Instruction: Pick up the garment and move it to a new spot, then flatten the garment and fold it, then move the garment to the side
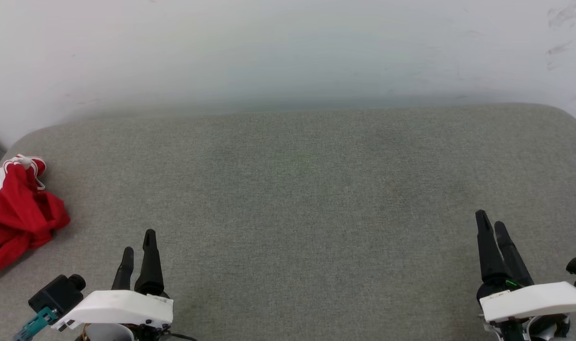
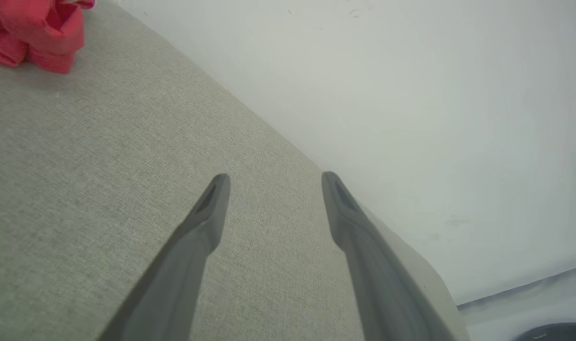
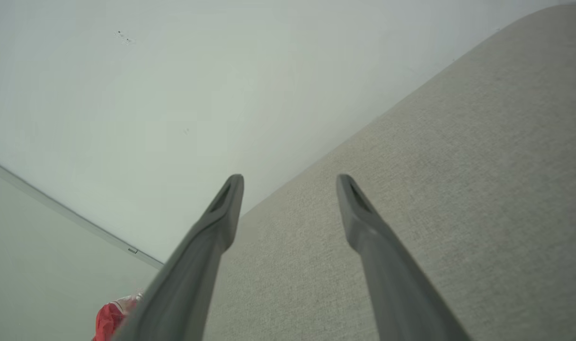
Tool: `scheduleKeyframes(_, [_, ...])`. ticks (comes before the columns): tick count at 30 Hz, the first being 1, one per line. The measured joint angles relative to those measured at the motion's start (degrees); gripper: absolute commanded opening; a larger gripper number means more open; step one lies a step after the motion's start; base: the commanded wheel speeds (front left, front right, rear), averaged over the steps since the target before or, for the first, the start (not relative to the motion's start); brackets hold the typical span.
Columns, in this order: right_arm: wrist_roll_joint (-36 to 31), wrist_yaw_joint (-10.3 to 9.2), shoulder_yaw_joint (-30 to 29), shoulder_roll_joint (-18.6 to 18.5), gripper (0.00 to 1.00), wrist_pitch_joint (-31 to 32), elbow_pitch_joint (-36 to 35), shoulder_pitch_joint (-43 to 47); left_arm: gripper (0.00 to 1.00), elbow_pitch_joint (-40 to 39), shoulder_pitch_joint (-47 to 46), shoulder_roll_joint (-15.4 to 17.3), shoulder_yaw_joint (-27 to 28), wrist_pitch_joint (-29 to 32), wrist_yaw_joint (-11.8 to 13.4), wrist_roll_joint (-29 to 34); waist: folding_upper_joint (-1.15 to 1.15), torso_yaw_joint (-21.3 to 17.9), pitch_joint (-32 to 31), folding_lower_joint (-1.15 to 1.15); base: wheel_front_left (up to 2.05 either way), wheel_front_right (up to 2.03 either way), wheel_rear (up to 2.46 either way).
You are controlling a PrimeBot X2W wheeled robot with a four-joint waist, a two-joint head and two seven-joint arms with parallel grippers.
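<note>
**Scene, largest first.**
- White wall [image 1: 288,47] at the far side, with a few scuffs at its far right.
- The grey cloth-covered bench [image 1: 288,199] spans the head view and has rounded far corners.
- The garment [image 1: 18,213] lies crumpled in a heap at the bench's left edge, about midway between near and far. It is mostly red, with a bit of white sleeve and striped trim at its far side. Part of it runs off the left of the head view, and no lettering shows.
- Left hand [image 1: 138,242]: at the near edge, left side, just right of the heap and nearer than it. The fingers are spread wide with nothing between them.
- Right hand [image 1: 490,220]: at the near edge, far right, well apart from the garment. It is also spread wide and empty.

**Step in hand (my judgement).** The first pick-up is not yet started.
- The left hand is the closer one and should take it.
- Come down from above onto the highest fold, biting several layers at once. A pinch on a single layer would likely unroll the heap instead of lifting it.
- Avoid any push leftward, since the heap sits at the edge and could slide off.
- Lift it clear before carrying it toward the middle of the bench.
- Hold the right hand back until there is cloth within its reach.

**Count.** Wall 1, bench 1, garment 1, hands 2.
</note>
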Motion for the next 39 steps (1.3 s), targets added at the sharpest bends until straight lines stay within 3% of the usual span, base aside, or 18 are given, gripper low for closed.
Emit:
scheduleKeyframes(16, [-12.72, 0.0, 0.65, -0.01, 1.0, -2.77, -1.2, 1.14, 1.0, -2.72, 1.33, 1.92, -3.88, -2.81, 2.93, 11.73, 0.0, 0.29, 0.01, -0.01, 0.0, 0.0, 0.0])
scheduleKeyframes(39, [-26.54, 0.01, 1.33, -0.01, 1.0, -6.13, -3.32, 3.1, 1.0, -4.68, 3.66, 2.15, -5.28, -6.2, 3.48, 24.54, 0.0, 0.46, -0.25, 0.0, 0.0, 0.0, 0.0])
